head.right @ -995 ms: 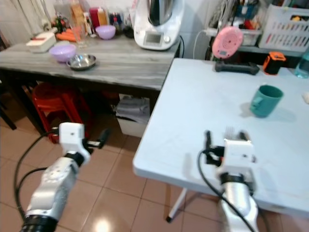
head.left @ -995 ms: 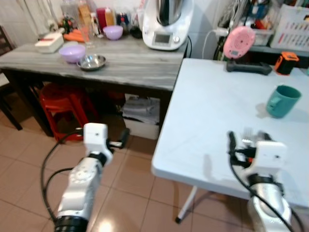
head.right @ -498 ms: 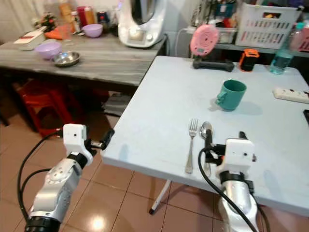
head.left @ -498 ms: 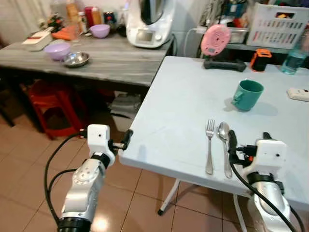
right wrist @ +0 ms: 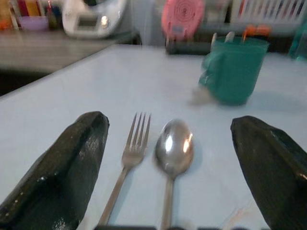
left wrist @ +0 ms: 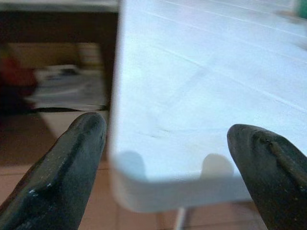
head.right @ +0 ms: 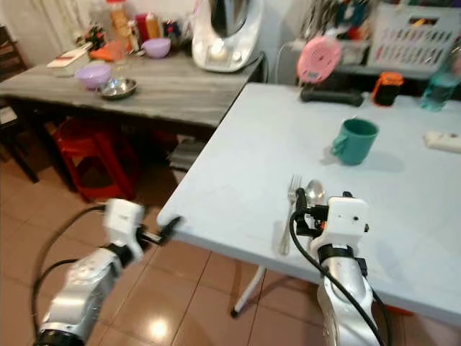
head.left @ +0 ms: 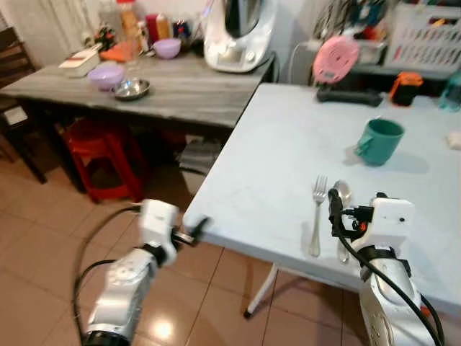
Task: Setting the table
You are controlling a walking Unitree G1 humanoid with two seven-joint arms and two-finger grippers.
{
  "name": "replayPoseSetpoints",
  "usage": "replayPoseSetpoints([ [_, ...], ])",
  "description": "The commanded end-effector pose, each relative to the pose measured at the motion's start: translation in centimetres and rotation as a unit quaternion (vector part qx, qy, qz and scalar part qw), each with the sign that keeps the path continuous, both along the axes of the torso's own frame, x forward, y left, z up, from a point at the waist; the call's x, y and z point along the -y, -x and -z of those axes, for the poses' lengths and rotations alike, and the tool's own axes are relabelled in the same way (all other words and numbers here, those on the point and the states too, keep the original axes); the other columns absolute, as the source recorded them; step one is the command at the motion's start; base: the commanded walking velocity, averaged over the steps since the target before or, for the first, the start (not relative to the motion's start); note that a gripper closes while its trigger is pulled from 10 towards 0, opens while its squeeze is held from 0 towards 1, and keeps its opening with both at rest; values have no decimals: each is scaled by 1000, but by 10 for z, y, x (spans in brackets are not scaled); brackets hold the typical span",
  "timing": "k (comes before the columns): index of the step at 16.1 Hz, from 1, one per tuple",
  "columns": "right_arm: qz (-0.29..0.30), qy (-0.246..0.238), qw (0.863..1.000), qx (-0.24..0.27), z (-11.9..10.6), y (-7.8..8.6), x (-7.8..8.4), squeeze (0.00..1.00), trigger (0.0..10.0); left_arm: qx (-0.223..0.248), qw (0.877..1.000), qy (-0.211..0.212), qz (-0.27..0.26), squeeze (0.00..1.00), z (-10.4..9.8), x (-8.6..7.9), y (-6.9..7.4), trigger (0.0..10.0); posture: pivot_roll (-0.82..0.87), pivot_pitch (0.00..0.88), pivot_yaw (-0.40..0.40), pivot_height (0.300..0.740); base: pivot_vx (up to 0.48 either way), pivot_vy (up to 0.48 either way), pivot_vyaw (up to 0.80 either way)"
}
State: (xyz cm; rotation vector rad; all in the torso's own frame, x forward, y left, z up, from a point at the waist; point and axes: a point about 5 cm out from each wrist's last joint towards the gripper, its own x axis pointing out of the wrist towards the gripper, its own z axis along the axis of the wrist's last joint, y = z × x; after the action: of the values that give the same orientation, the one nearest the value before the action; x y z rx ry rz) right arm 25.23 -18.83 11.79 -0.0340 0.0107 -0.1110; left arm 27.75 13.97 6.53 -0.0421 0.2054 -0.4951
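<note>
A fork (head.left: 316, 216) and a spoon (head.left: 343, 193) lie side by side near the front edge of the white table (head.left: 281, 151). Behind them stands a green mug (head.left: 379, 141). My right gripper (head.left: 356, 206) is low over the cutlery handles and open. In the right wrist view the fork (right wrist: 129, 163) and spoon (right wrist: 173, 143) lie between its two fingers (right wrist: 72, 167), with the mug (right wrist: 232, 69) beyond. My left gripper (head.left: 193, 229) is at the table's front left corner and open. Its fingers (left wrist: 72, 158) straddle that corner (left wrist: 158, 182) without touching it.
A grey wooden side table (head.left: 194, 94) at the back left carries a purple bowl (head.left: 106, 76), a steel bowl (head.left: 132, 89) and a white kitchen machine (head.left: 238, 32). A red stool (head.left: 104, 155) stands under it. A pink device (head.left: 336, 59) and a white basket (head.left: 431, 36) are at the back.
The whole picture has shifted, so the camera moved. The fork and spoon, mostly hidden behind my right wrist a second ago, now show. Both grippers stay open.
</note>
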Motion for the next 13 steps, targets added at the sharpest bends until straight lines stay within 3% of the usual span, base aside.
replayPoseSetpoints([
  [1, -10, -12, 1000, -14, 2, -6, -9, 0, 10000, 12, 1000, -4, 16, 0, -4, -4, -1, 10000, -41, 0, 36, 740, 0, 0, 0],
  [8, -6, -55, 997, -60, 15, -24, -22, 0, 10000, 38, 996, -22, 74, 0, -11, 3, -1, 10000, -39, 0, 35, 740, 0, 0, 0],
  [13, 11, -43, 995, -94, 25, -25, -20, 0, 10000, 48, 994, -19, 93, 0, -16, 8, -4, 10000, -36, 0, 34, 740, 0, 0, 0],
])
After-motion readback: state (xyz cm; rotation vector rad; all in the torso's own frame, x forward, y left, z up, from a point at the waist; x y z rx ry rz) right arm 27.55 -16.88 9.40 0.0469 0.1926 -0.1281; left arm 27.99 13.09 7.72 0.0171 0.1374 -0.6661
